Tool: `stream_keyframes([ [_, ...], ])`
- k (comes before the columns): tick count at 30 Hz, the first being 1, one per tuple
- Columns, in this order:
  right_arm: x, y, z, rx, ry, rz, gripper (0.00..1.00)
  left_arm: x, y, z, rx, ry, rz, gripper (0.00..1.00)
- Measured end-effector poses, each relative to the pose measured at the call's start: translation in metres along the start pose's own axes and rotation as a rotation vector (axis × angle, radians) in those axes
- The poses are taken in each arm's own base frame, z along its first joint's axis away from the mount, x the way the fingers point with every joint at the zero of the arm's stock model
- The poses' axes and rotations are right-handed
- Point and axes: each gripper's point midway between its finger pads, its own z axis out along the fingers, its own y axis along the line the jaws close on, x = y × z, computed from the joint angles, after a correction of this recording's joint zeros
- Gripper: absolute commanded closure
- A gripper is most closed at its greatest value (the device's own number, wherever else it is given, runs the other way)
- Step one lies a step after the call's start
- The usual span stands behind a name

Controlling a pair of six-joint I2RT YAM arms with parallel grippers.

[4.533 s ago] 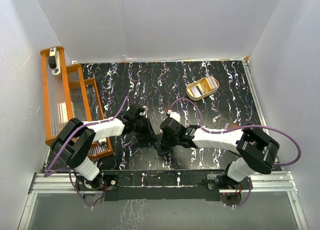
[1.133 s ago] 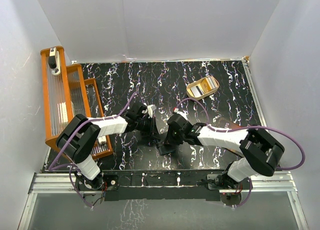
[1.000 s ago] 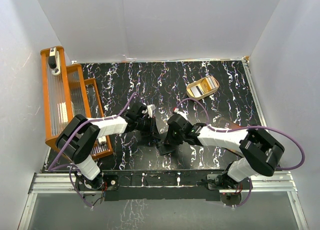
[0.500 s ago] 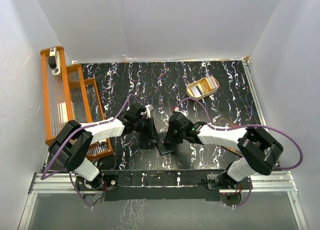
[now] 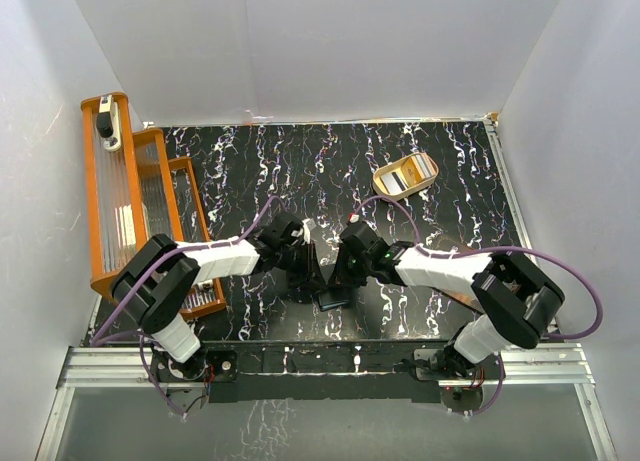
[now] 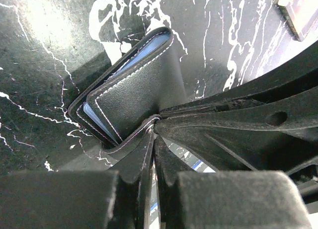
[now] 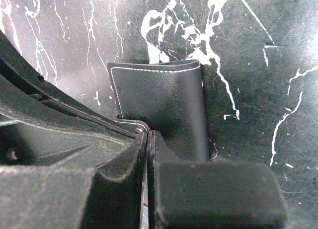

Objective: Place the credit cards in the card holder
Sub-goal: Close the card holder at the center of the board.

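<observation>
Holder (image 5: 331, 300) at 6 o'clock on desk (image 5: 250, 171), between both hands: left hand (image 6: 151, 124) pinched tight on one flap, right hand (image 7: 148, 132) clamped on the other. Blue card (image 6: 92, 114) in a slot. Other cards (image 5: 401, 178) in tray (image 5: 377, 185) at 1 o'clock, nearer right arm.

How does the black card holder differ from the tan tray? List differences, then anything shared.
The card holder is black, rectangular and stitched; the tray is tan and oval. The card holder is pinched by the left tool and right tool; the tray lies untouched. The card holder sits near centre, the tray far right. Both contain cards.
</observation>
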Motion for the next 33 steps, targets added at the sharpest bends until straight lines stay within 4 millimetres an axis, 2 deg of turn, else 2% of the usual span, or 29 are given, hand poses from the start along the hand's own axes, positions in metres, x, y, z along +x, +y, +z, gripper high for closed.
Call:
stream_keyframes([
  [5, 0.001, 0.000, 0.002, -0.016, 0.026, 0.012, 1.00, 0.004, 0.002, 0.002, -0.032, 0.027, -0.034, 0.97],
  [16, 0.003, -0.001, 0.009, -0.029, 0.072, 0.038, 1.00, -0.001, 0.007, -0.001, -0.167, 0.035, -0.095, 0.98],
  [24, 0.002, 0.001, 0.011, -0.050, 0.079, 0.042, 1.00, -0.004, 0.007, -0.005, -0.201, 0.003, -0.141, 0.98],
  [33, 0.002, 0.007, 0.016, -0.087, 0.083, 0.042, 1.00, -0.024, 0.005, -0.013, -0.211, -0.102, -0.145, 0.99],
])
